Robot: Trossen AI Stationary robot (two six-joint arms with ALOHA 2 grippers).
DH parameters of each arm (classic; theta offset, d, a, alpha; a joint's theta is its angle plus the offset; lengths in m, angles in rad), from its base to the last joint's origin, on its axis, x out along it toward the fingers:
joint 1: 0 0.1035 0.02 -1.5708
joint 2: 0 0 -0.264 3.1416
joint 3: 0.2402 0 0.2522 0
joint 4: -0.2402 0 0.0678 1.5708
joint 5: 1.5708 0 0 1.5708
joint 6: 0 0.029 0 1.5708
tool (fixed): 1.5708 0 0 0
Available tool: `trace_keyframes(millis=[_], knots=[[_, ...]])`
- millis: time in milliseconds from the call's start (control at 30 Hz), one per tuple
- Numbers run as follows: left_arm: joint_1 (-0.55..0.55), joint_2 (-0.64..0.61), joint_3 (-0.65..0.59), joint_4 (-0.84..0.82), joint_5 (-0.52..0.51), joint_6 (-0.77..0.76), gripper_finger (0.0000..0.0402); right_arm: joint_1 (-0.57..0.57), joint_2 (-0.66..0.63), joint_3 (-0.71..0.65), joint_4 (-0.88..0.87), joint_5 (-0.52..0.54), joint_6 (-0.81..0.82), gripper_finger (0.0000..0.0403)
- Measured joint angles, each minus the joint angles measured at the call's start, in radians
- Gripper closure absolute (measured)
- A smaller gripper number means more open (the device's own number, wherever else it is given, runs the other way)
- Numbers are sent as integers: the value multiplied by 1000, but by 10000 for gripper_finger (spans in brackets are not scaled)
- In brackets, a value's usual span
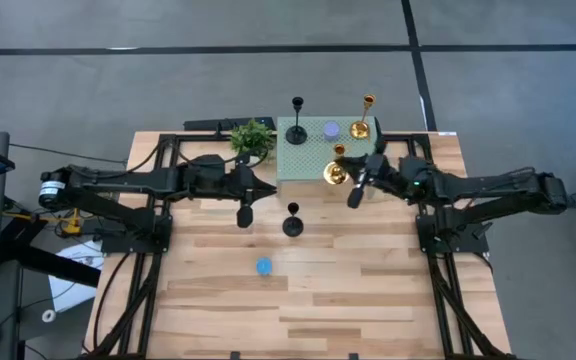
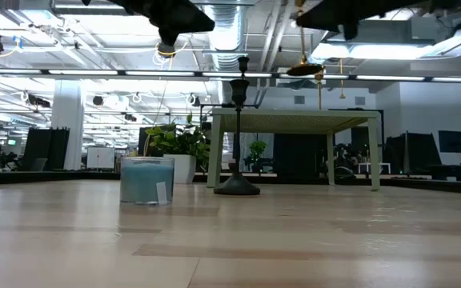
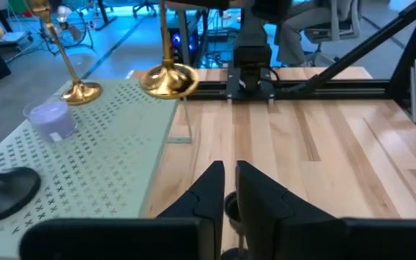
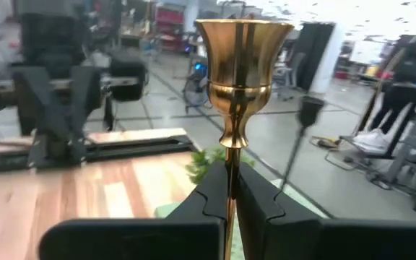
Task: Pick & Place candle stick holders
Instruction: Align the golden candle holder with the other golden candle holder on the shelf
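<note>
1. The blue candle holder stands nearest the front edge of the table, at 7 o'clock from the black stemmed holder and well apart from it. It is low and looks stable, so the risk is slight.
2. The black stemmed holder stands upright on the bare wood, tall on a small base. The left gripper hangs at its 10 o'clock, fingers a narrow gap apart and holding nothing. A sideways approach could clip the stem and topple it.
3. The right gripper is clamped on the thin stem of a gold candle stick holder, with the base lifted near the 5 o'clock corner of the green perforated stand. The smooth stem could slip or swing in so narrow a grip, and a low carry could catch the base on the stand's edge.
4. On the stand, the second gold holder is at 1 o'clock from the held one, the purple holder at 12 o'clock and the other black holder at 11 o'clock. A wide swing of the right arm could knock these over.
</note>
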Motion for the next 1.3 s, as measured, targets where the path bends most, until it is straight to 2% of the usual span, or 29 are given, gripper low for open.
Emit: trace_keyframes(millis=[200,467,833,1067,1300], knots=[[0,-6,0,4,0,0,370,-75,-110,-105,24,5,64,403],[0,-2,0,8,0,0,372,-209,-153,-203,49,0,123,403],[0,-2,0,8,0,0,372,-299,-153,-214,47,-5,163,403],[0,-2,0,8,0,0,372,-340,-152,-214,-43,22,199,403],[0,-1,0,8,0,0,372,-355,-153,-214,-13,22,185,403]])
